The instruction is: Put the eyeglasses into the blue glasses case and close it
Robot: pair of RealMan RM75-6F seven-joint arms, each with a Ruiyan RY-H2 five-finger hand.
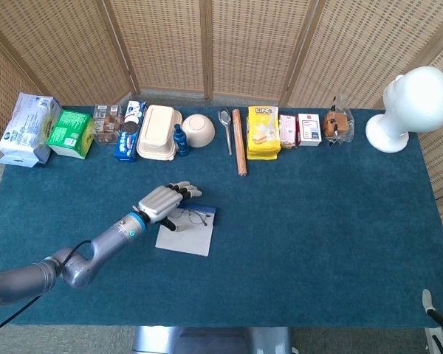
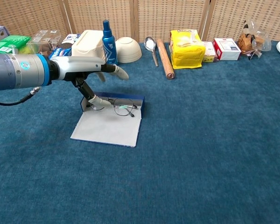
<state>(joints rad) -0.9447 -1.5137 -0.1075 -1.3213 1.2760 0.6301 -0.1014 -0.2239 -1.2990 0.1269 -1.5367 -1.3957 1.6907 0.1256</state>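
The blue glasses case (image 1: 186, 237) lies open on the teal table, its grey lid (image 2: 107, 128) flat toward me and its shallow blue tray (image 2: 136, 99) behind. Thin wire-framed eyeglasses (image 2: 120, 107) rest in the tray (image 1: 195, 216). My left hand (image 2: 86, 68) hovers over the case's left end, fingers stretched out flat toward the right. Its thumb (image 2: 94, 100) points down and reaches the left end of the glasses; whether it touches them I cannot tell. From the head view, the left hand (image 1: 162, 200) covers the case's left corner. It holds nothing.
Along the table's back edge stand tissue packs (image 1: 29, 125), snack boxes, a beige food box (image 1: 158, 131), a blue spray bottle (image 2: 108, 41), a bowl (image 1: 198, 129), a spoon, a rolling pin (image 1: 239, 141), a yellow packet (image 2: 186, 46) and a white mannequin head (image 1: 413, 107).
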